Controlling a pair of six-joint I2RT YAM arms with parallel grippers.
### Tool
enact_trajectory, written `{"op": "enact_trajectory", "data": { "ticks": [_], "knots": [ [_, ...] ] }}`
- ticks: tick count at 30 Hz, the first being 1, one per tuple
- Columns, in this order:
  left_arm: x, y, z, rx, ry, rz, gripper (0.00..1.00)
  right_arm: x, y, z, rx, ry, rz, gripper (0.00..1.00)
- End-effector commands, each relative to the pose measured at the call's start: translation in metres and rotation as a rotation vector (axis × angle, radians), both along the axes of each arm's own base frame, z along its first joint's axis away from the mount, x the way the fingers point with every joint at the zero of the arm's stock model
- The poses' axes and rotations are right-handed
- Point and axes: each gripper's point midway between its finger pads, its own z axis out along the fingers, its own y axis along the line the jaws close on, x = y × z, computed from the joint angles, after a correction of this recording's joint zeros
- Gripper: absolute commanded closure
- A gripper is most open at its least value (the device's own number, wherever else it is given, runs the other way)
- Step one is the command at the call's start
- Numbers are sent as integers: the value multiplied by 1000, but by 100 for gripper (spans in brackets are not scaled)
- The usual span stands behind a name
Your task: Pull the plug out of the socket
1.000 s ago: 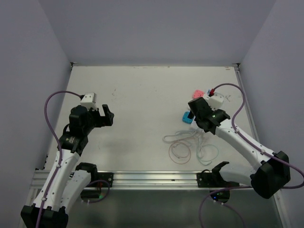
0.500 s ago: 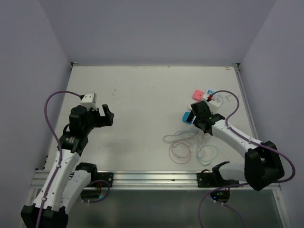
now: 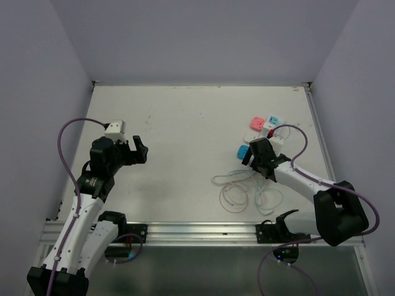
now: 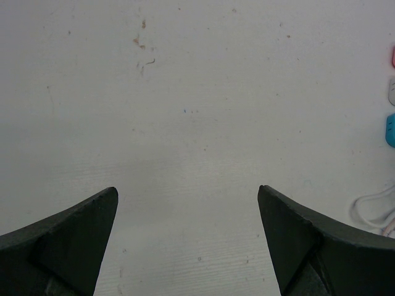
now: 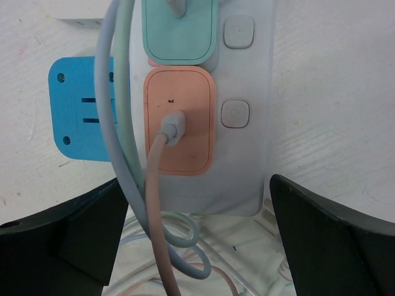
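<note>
In the right wrist view the socket, a long white strip with round buttons, lies lengthwise straight ahead. An orange plug sits in its near end, and a pinkish cord runs from it toward me. A mint green plug sits in the place beyond. My right gripper is open, with its fingers either side of the strip's near end and nothing gripped between them. From above, the right gripper covers most of the socket. My left gripper hangs open over bare table far to the left.
A blue square adapter lies flat just left of the strip, with grey and green cords crossing it. Pink and light blue adapters lie beyond the right gripper. Loose cord loops are spread on the table in front of it.
The right arm has dropped low over the strip, its gripper still open. The left arm has not moved.
</note>
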Motion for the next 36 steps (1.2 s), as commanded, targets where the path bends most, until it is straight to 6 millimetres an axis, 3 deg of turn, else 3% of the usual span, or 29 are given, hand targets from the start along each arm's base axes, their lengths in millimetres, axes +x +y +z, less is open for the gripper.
{"op": "enact_trajectory", "data": {
  "ticks": [1, 12, 15, 16, 18, 22, 28, 31, 36],
  "knots": [
    [7, 2, 15, -14, -49, 18, 1, 13, 3, 3, -9, -39, 17, 1],
    [7, 1, 13, -16, -43, 12, 0, 5, 1, -16, -33, 32, 33, 3],
    [7, -1, 11, -29, -36, 7, 0, 6, 4, -16, -25, 28, 58, 16],
    [6, -3, 11, -41, -32, 6, 0, 6, 6, -15, -31, 27, 88, 25],
    [5, -3, 8, -57, -20, 15, 0, 8, 18, -12, 8, 13, 155, 35],
    [2, -15, 5, -140, 3, 0, 0, 8, 40, -4, 51, -4, 332, 68],
    [-1, -41, -9, -316, 70, -34, 0, 1, 88, 17, 167, -83, 556, 94],
    [-2, -58, -22, -398, 127, -51, 1, -6, 114, 23, 223, -103, 620, 100],
    [-2, -93, -34, -522, 185, -93, 1, -11, 153, 22, 325, -124, 669, 100]
  ]
}}
